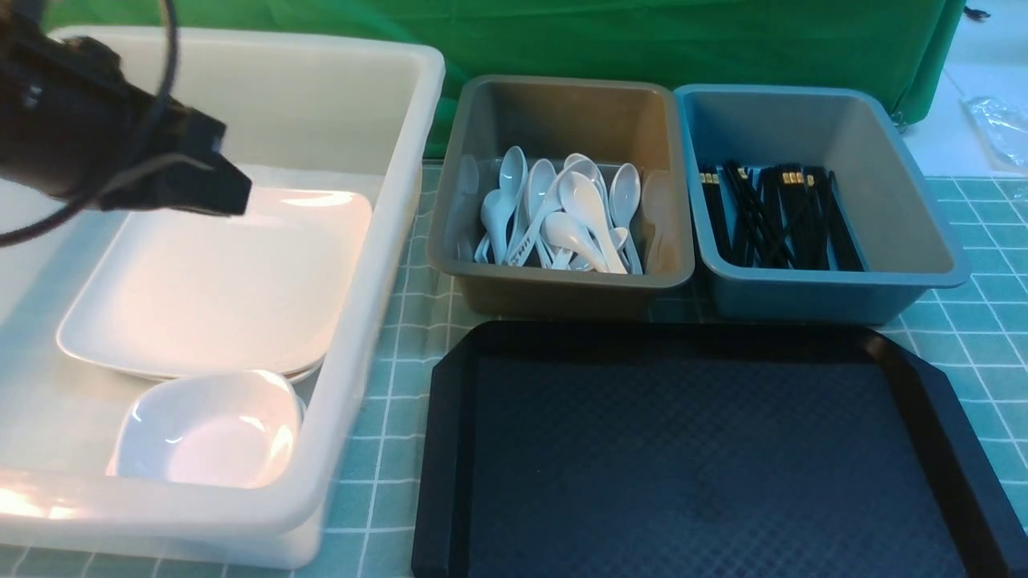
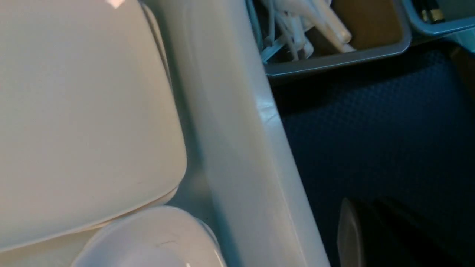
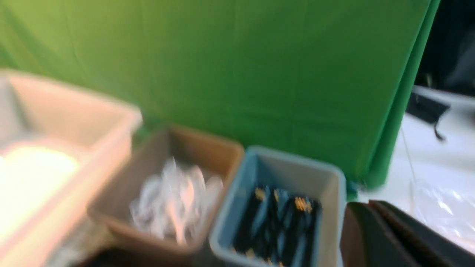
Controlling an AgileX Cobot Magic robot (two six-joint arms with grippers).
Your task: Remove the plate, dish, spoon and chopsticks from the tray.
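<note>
The black tray (image 1: 707,466) lies at the front with nothing on it. The large white plate (image 1: 217,289) rests in the white tub (image 1: 353,337) on top of another plate, and a small deep dish (image 1: 213,429) sits in front of them. Several white spoons (image 1: 562,217) are piled in the grey tub (image 1: 562,293). Black chopsticks (image 1: 775,217) lie in the blue tub (image 1: 803,301). My left gripper (image 1: 233,189) hangs shut and empty above the plate's far edge. In the right wrist view my right gripper (image 3: 362,205) is shut and empty, raised beside the blue tub (image 3: 297,174).
A green cloth (image 1: 642,40) hangs behind the tubs. The teal grid mat (image 1: 401,321) covers the table. The white tub's wall (image 2: 237,148) separates the plate (image 2: 74,111) and dish (image 2: 156,241) from the tray (image 2: 371,129). A clear plastic bag (image 1: 1000,128) lies at the far right.
</note>
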